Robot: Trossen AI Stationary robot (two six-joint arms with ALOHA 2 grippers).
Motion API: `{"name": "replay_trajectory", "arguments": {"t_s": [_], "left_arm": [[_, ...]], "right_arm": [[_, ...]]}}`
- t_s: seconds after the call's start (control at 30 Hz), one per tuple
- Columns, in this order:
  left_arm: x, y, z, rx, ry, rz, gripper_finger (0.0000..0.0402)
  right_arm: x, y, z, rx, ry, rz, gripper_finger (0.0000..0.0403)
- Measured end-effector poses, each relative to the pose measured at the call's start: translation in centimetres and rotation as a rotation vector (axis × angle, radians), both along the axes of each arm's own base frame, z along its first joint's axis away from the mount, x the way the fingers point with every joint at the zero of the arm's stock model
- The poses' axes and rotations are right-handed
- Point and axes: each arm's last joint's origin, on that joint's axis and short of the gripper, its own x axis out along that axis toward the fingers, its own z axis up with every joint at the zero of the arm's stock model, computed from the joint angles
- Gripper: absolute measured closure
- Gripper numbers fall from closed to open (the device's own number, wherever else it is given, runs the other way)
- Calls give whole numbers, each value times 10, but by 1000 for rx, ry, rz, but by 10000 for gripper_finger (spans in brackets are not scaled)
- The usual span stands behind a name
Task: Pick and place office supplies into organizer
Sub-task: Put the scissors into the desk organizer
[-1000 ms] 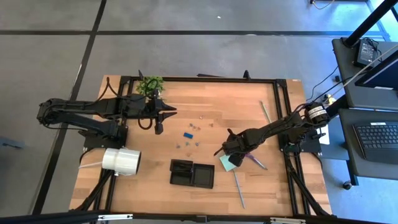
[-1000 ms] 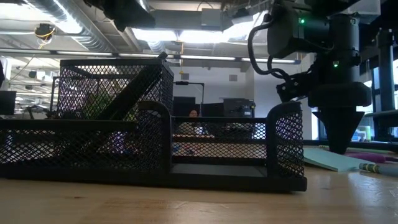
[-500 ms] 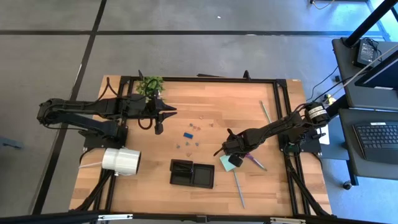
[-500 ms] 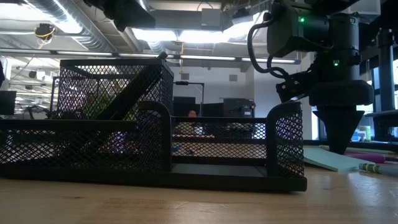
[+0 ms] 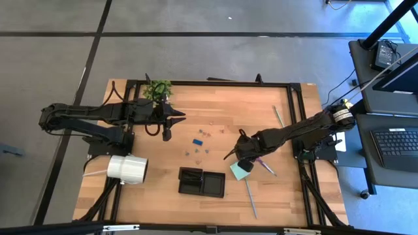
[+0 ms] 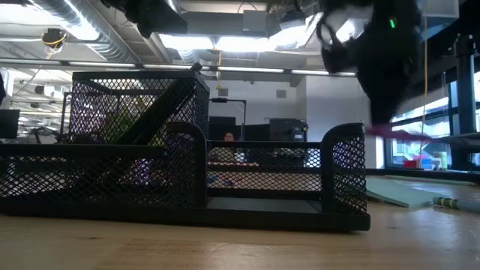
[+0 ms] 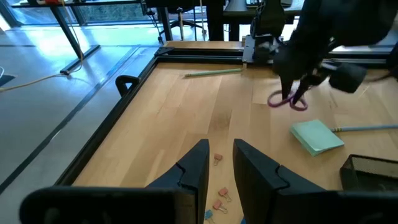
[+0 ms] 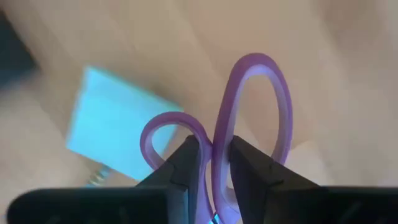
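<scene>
My right gripper (image 5: pixel 244 155) hangs above the table's right half, shut on the purple-handled scissors (image 7: pixel 287 101), which are clear of the wood. The pale green sticky-note pad (image 5: pixel 239 171) lies flat just below and nearer than it, also in the right wrist view (image 8: pixel 118 124). The black mesh organizer (image 5: pixel 202 182) stands near the front edge, its wall filling the low view (image 6: pixel 187 172). My left gripper (image 7: pixel 219 163) waits at the far left by the plant, its fingers slightly apart with nothing between them. My right gripper pinches the scissors' purple handle between its two fingers, on the band of the larger loop where it runs beside the smaller one (image 8: pixel 217 155). The fingers come from above, pointing down. The scissors are lifted clear of the table, loops (image 8: pixel 252 93) sticking out past the fingertips.
A big white roll (image 5: pixel 127 168) lies at the near left and a small green plant (image 5: pixel 158 89) at the far left. Small clips (image 5: pixel 198 140) are scattered mid-table. A slim grey stick (image 5: pixel 251 198) lies right of the organizer, a thin green one (image 5: pixel 279 117) far right.
My right gripper has gone up from the table beside the sticky-note pad, taking the scissors with it; they are now lifted clear of the wood. The pad has stayed where it was.
</scene>
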Motion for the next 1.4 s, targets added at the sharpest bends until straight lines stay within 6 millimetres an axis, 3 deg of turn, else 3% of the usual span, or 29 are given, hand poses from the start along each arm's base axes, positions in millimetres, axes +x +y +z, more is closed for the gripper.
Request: {"name": "replay_trajectory", "arguments": {"t_s": [0.2,0.43,0.6,0.8,1.1,1.4], "left_arm": [[0,0,1,-41,-24,16,330],[3,-2,7,-121,-99,-51,312],[11,-5,15,-154,-202,-159,279],[29,-8,16,-191,-289,-277,238],[57,-3,3,-187,-327,-177,217],[70,-3,-4,-146,-362,-33,217]], "right_arm": [[11,-4,68,-190,-287,3,330],[28,-9,149,-557,-626,4,327],[47,-7,189,-649,-918,119,328],[54,-10,205,-710,-1056,190,328],[56,-12,209,-657,-1123,241,324],[57,-16,209,-658,-1123,217,323]]}}
